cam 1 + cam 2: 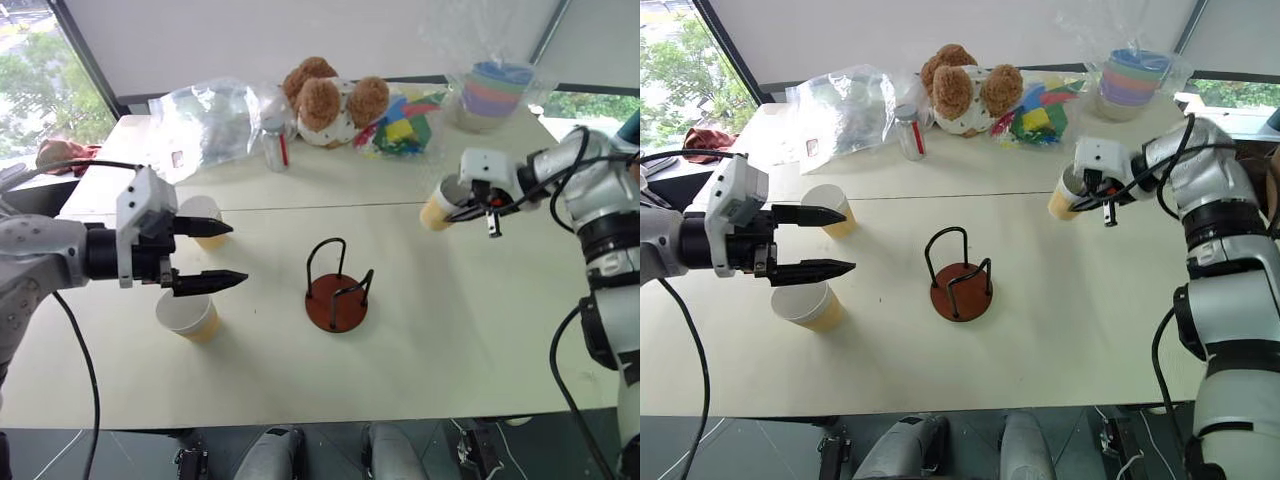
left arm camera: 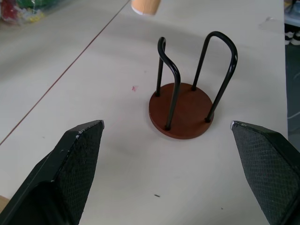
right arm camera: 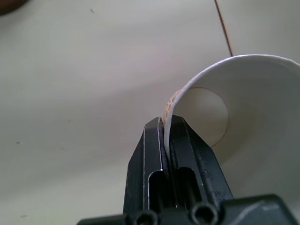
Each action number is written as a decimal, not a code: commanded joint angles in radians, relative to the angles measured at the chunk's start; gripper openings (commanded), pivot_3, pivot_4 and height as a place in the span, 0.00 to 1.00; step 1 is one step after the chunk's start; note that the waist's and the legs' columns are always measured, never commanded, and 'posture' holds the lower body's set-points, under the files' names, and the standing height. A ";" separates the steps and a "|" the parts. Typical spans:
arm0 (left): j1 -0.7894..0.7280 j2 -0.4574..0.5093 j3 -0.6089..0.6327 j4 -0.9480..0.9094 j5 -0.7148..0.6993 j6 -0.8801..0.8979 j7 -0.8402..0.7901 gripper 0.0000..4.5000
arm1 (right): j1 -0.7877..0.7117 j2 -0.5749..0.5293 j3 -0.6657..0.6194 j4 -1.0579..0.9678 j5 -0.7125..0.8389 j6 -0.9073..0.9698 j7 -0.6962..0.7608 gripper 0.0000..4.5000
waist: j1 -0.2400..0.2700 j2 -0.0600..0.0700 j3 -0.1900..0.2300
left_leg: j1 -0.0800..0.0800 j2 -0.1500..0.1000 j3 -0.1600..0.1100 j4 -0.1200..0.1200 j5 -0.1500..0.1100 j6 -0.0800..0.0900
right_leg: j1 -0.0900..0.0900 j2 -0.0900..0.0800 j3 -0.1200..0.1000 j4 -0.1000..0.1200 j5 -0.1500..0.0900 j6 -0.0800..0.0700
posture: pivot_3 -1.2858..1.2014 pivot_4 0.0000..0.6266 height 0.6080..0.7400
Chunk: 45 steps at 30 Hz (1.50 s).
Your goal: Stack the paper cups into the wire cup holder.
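writing: pretty much nothing readable was found anywhere; a small pale tag on the clear plastic bag was too tiny to be made out.
holder: the wire cup holder was parked mid-table, upright and empty, with bare tabletop all around it.
room: the table was left wide open along the near edge; the clutter (bag, plush bears, stacked pastel bowls) was pushed to the far edge.
cups: two paper cups were seen on the table's left side, one cup just below the left gripper and another cup behind its fingers.
right gripper: the right gripper was clamped tight on the rim of a third cup, which was held tilted above the table, right of the holder.
left gripper: the left gripper was spread wide with nothing in it, hovering left of the holder.
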 commanded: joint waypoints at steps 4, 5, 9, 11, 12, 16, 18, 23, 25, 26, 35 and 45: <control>-0.040 0.026 -0.026 0.011 0.037 -0.036 -0.048 1.00 | -0.242 -0.080 0.284 -0.331 0.538 0.199 0.087 0.01 | -0.015 0.001 0.001 | -0.001 0.001 0.000 -0.001 0.001 -0.001 | -0.003 0.000 0.003 0.002 0.000 0.000 | 0.52 0.24 1.00; -0.047 0.022 -0.031 0.013 0.040 -0.038 -0.048 1.00 | -0.258 -0.102 0.342 -0.389 0.628 0.223 0.087 0.01 | -0.014 0.000 0.000 | -0.001 0.001 -0.001 -0.001 0.000 -0.001 | -0.003 0.000 0.003 0.002 0.000 0.000 | 0.52 0.24 1.00; -0.062 0.002 -0.044 0.011 0.049 -0.038 -0.039 1.00 | -0.297 -0.154 0.514 -0.538 0.828 0.236 0.087 0.01 | -0.014 0.000 0.000 | -0.001 0.001 -0.001 0.000 0.000 0.000 | -0.002 0.001 0.004 0.002 0.000 0.000 | 0.52 0.24 1.00; -0.053 -0.005 -0.039 -0.004 0.049 -0.032 -0.031 1.00 | -0.297 -0.186 0.590 -0.624 0.897 0.228 0.087 0.01 | -0.014 0.000 0.000 | -0.001 0.000 0.000 0.001 0.000 0.000 | -0.003 0.001 0.005 0.003 0.000 0.000 | 0.52 0.24 1.00; -0.045 -0.006 -0.031 -0.012 0.045 -0.028 -0.027 1.00 | -0.294 -0.199 0.620 -0.660 0.925 0.225 0.087 0.01 | -0.013 0.000 0.000 | -0.002 0.000 0.001 0.001 0.000 0.000 | -0.004 0.001 0.006 0.003 0.000 0.000 | 0.52 0.24 1.00; -0.016 -0.006 -0.004 -0.035 0.033 -0.012 -0.011 1.00 | -0.288 -0.194 0.681 -0.676 0.940 0.181 0.087 0.01 | -0.015 0.000 0.000 | -0.003 0.000 0.001 0.001 0.000 0.000 | -0.006 0.001 0.006 0.004 0.000 0.000 | 0.52 0.24 1.00; -0.008 -0.008 0.001 -0.042 0.029 -0.009 -0.003 1.00 | -0.285 -0.177 0.697 -0.659 0.934 0.162 0.087 0.01 | -0.017 0.000 0.000 | -0.003 0.001 0.002 0.001 0.000 0.000 | -0.007 0.001 0.007 0.004 0.000 0.000 | 0.52 0.24 1.00; 0.001 -0.013 0.007 -0.055 0.017 -0.002 0.020 1.00 | -0.271 -0.130 0.701 -0.605 0.893 0.111 0.087 0.01 | -0.016 0.000 0.000 | -0.003 0.001 0.006 0.001 0.000 0.000 | -0.008 0.002 0.010 0.005 0.000 0.000 | 0.52 0.24 1.00; 0.004 -0.016 0.013 -0.062 0.010 0.006 0.032 1.00 | -0.266 -0.117 0.696 -0.601 0.890 0.108 0.087 0.01 | -0.016 0.000 0.000 | -0.003 0.001 0.006 0.001 0.000 0.000 | -0.008 0.002 0.011 0.005 0.000 0.000 | 0.52 0.24 1.00; 0.005 -0.017 0.014 -0.065 0.008 0.009 0.036 1.00 | -0.264 -0.113 0.694 -0.602 0.891 0.109 0.087 0.01 | -0.015 0.000 0.000 | -0.003 0.001 0.006 0.001 0.000 0.000 | -0.009 0.002 0.011 0.005 0.000 0.000 | 0.52 0.24 1.00; -0.008 -0.019 0.007 -0.072 -0.008 0.017 0.055 1.00 | -0.261 -0.099 0.702 -0.599 0.879 0.101 0.087 0.31 | -0.013 0.000 0.000 | -0.004 0.003 0.007 0.001 0.000 0.000 | -0.009 0.004 0.013 0.005 0.000 0.000 | 0.52 0.24 1.00; -0.015 0.037 0.046 -0.028 0.031 -0.003 0.030 1.00 | -0.215 -0.099 0.519 -0.527 0.944 0.262 0.087 0.65 | -0.013 -0.001 0.000 | -0.004 0.004 0.008 0.002 0.000 0.000 | -0.010 0.005 0.014 0.005 0.000 0.000 | 0.52 0.24 1.00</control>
